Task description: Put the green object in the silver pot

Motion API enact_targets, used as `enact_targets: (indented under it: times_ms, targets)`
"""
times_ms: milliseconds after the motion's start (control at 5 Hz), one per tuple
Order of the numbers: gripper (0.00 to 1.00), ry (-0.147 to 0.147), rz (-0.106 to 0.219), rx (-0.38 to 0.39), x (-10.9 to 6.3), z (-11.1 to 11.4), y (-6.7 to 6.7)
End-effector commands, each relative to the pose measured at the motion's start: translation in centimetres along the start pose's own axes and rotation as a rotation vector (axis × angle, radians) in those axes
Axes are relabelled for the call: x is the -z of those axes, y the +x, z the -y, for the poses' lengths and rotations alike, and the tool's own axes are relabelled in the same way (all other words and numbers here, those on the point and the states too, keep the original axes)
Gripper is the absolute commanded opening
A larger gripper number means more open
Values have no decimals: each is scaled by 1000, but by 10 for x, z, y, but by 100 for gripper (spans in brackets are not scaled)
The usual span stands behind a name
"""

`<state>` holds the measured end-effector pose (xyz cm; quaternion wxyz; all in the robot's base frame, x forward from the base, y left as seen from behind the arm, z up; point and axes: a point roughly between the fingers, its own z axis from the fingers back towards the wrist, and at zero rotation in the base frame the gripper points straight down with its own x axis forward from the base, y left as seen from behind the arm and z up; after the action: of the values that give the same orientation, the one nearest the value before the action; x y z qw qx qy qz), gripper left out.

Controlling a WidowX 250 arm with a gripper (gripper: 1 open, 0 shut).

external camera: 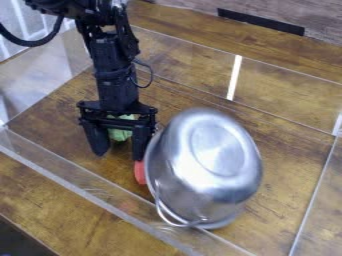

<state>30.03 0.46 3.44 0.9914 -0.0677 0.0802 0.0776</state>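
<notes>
The green object (122,127) shows as a small bumpy light green patch low between my gripper's two dark fingers (91,137). My gripper (116,138) points straight down and stands open, straddling it at table level. I cannot tell whether the pads touch it. The silver pot (205,166) lies tipped over just to the right of the gripper. Its shiny flat bottom faces the camera and its opening is turned away and down. One wire loop handle shows at its lower edge.
A red piece (139,172) pokes out at the pot's left rim, below my right finger. Clear plastic walls (54,165) fence the wooden table (287,105) at the front, left and right. A black strip lies at the far back.
</notes>
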Motion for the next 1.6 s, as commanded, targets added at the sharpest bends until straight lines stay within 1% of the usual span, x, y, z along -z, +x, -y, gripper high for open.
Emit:
enact_targets:
  times_ms: [0,400,600,1000,1200,1400]
  targets:
    - [100,-26,55,-69,-11,-2,5]
    - [100,-65,78,-210,-7,-11,11]
    - [100,-81,92,-266,-7,-16,16]
    - [100,-102,120,-356,-12,-26,27]
    - [100,-110,137,-409,-15,-29,30]
    - [100,-118,142,-442,-17,-29,32]
